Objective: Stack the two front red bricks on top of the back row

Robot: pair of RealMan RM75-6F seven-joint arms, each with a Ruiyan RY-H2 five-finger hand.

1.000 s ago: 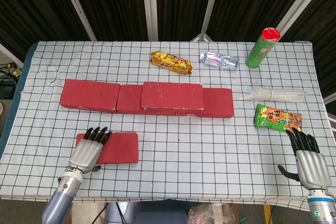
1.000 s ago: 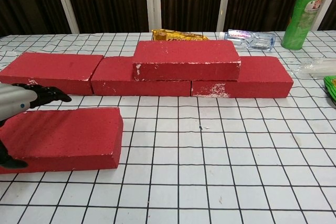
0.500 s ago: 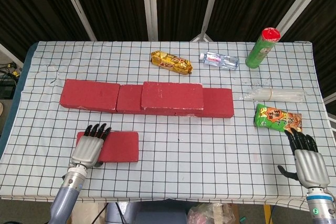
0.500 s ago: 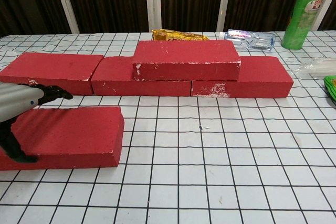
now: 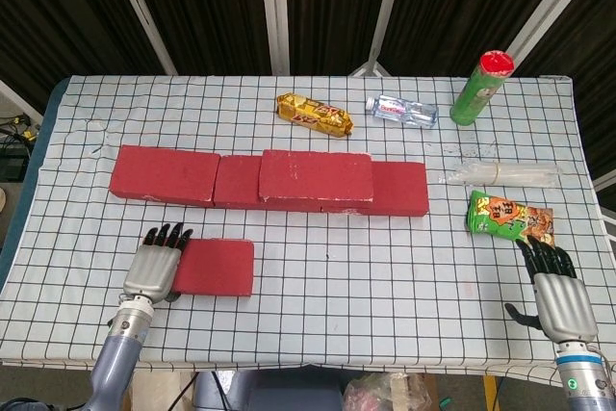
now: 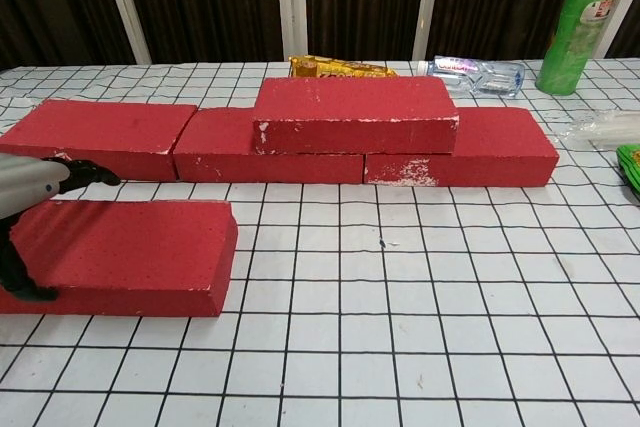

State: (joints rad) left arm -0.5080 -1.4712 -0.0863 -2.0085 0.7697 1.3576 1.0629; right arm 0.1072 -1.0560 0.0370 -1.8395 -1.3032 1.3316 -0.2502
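A row of red bricks (image 5: 164, 175) lies across the middle of the table. One more red brick (image 5: 316, 176) (image 6: 355, 112) sits on top of the row, right of centre. A single red brick (image 5: 214, 268) (image 6: 130, 252) lies flat in front at the left. My left hand (image 5: 154, 267) (image 6: 30, 187) lies over this brick's left end, fingers straight and pointing toward the back row. Its thumb is down by the brick's front face. My right hand (image 5: 553, 286) hovers with fingers spread near the table's front right edge, holding nothing; the chest view does not show it.
Behind the row lie a gold snack pack (image 5: 313, 114) and a small water bottle (image 5: 401, 111), with a green can (image 5: 481, 89) upright beside them. A clear plastic bag (image 5: 500, 175) and a green snack bag (image 5: 508, 217) lie at the right, just beyond my right hand.
My left hand has slid left along the front brick, from over its left part to its very end. The brick has barely shifted. The right hand has barely moved.
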